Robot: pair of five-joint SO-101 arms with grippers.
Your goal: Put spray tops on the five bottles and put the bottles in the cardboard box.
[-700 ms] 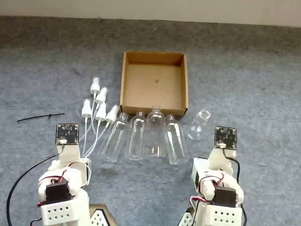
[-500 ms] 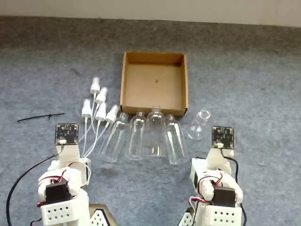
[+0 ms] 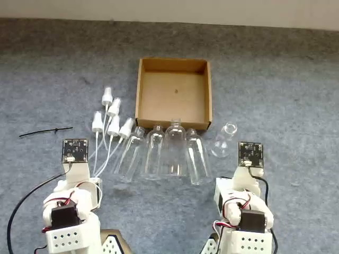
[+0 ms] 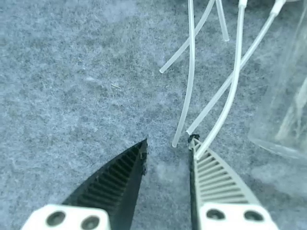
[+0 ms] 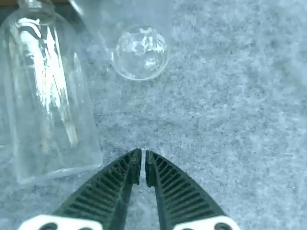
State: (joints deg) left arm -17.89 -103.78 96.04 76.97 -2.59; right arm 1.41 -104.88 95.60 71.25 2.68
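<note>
Judged from the layout, no step has begun: five clear plastic bottles (image 3: 164, 151) lie uncapped just beside the brown cardboard box (image 3: 139, 90), with the white spray tops (image 3: 112, 120) near them on the grey table (image 3: 291, 79). The left tool (image 4: 168, 140) is narrowly parted and the right tool (image 5: 143, 153) is almost closed; both are empty. The next move calls for gripping one top

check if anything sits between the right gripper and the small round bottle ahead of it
Nothing visible does. Bare carpet lies between the right gripper and the small round bottle. The larger bottle lies off to one side of that line, not across it.
</note>
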